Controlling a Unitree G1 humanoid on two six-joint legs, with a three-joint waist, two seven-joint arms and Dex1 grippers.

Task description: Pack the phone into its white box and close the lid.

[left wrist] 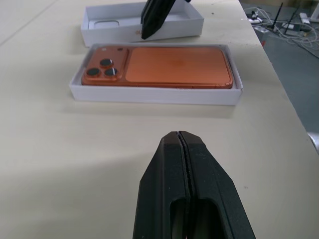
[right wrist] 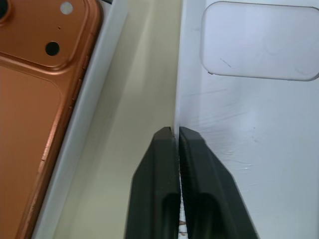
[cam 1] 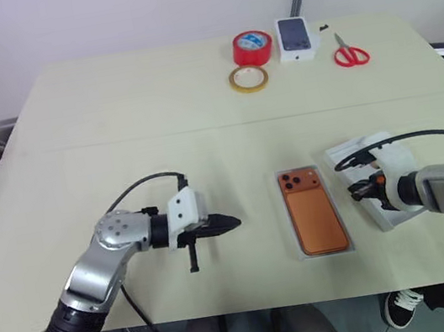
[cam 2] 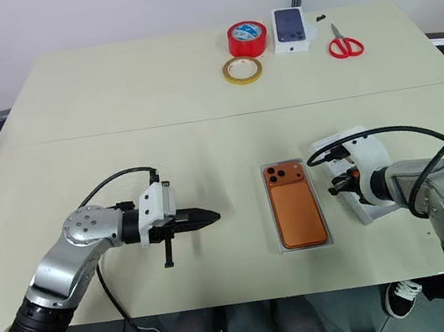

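Note:
The orange phone (cam 1: 313,212) lies back up inside the shallow white box (left wrist: 154,94) at the table's front centre, its camera lenses at the far end. Just right of it, the white lid (cam 1: 355,148) rests open side up, a rounded recess showing in its pale inside (right wrist: 259,42). My right gripper (right wrist: 175,130) is shut on the lid's wall on the side facing the box. My left gripper (cam 1: 231,222) is shut with nothing in it. It hovers left of the box and points at it across a gap of bare table.
At the table's far edge sit a red tape roll (cam 1: 252,47), a tan tape roll (cam 1: 248,79), a small white box (cam 1: 296,38) with a dark phone picture, and red scissors (cam 1: 350,52). The box lies close to the table's front edge.

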